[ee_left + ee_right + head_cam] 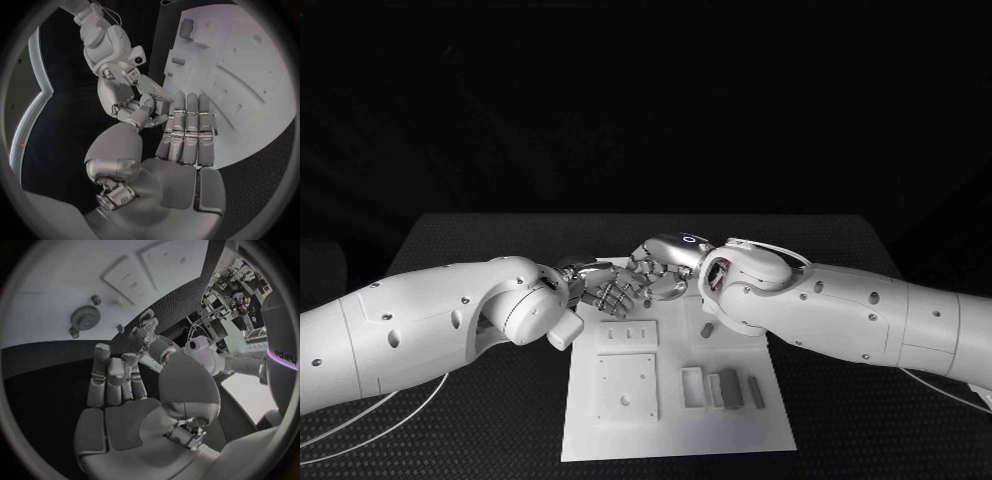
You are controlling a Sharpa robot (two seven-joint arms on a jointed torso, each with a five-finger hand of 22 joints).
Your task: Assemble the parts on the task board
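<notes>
The white task board (733,430) lies in the middle of the black table. Both hands meet over its far left corner. My left hand (606,292) holds nothing, its fingers straight and close together (187,130) above the board's edge (250,75). My right hand (664,262) faces it, fingers partly curled and palm bare (119,390). The fingertips of the right hand (122,97) come close to the left thumb; whether they touch is unclear. A grey gear (84,317) sits on the board (50,280) with small pegs near it. Grey bar parts (726,387) stand at the board's near right.
Two raised rectangular plates (627,333) (626,385) sit on the board's left half. A small grey piece (708,328) lies beside my right forearm. Thin cables (387,410) trail over the table at the near left. Bare black table lies on both sides of the board.
</notes>
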